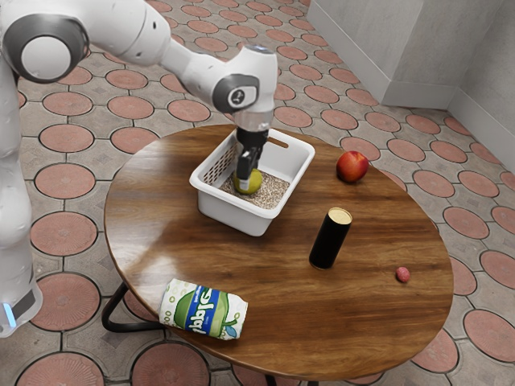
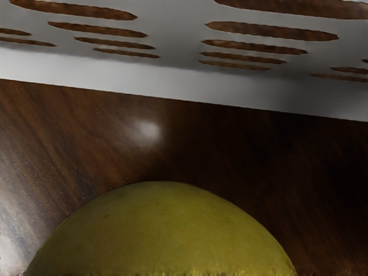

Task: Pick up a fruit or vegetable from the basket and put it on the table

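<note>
The yellow-green fruit (image 1: 254, 184) is in the basket, directly below and against the pincer (image 1: 248, 177), which covers part of it in the exterior view. I cannot tell whether the pincer is open or closed on it. The arm (image 1: 113, 28) reaches over the near rim and the pincer points down, presumably because the high walls leave the top as the sensible way in. Around the pincer stands the white basket (image 1: 233, 219), with its slotted wall (image 2: 172, 77) close to the fruit; that closeness could make a sideways move scrape, so a straight lift looks wiser once the hold is sure. The round fruit could also roll or slip if squeezed off its middle. Outside the basket, towards the exterior view's right from the pincer, the red fruit (image 1: 352, 166) sits on the worktop (image 1: 273, 265), so it hardly counts as one to fetch from the basket. Farther out from the pincer than the basket's wall stands a black can (image 1: 328, 241), upright and easy to knock, with a small pink ball (image 1: 403, 275) beyond it. A printed packet (image 1: 205, 310) lies flat, well apart from the pincer. The wood between these seems the natural place to set the fruit down.
</note>
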Available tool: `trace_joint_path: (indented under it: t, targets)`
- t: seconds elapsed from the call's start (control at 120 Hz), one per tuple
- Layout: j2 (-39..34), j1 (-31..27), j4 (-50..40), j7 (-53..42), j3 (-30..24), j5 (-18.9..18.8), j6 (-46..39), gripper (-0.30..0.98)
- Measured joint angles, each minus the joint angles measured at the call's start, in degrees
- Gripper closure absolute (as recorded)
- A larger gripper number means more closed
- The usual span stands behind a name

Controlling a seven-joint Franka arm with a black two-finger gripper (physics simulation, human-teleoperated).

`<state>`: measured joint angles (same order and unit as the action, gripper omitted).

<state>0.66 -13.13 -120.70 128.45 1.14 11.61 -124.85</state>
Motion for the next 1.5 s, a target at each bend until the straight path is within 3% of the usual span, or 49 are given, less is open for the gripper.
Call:
trace_joint_path:
  t: [0.567,0.817,1.067,1.233,1.5]
  targets:
    - [-2.3,0.8,-1.9,-2.6,0.3,4.3,-1.3,0.00]
    - [-3.2,-1.9,-3.3,-3.2,0.3,5.3,-1.3,0.00]
    - [-1.6,-2.1,-3.3,-3.6,0.3,5.7,-2.1,0.11]
    - [-1.4,-1.6,-3.2,-4.1,0.2,6.1,-2.8,0.33]
    - [-3.1,-0.8,-2.5,-5.0,0.2,4.9,-3.0,0.36]
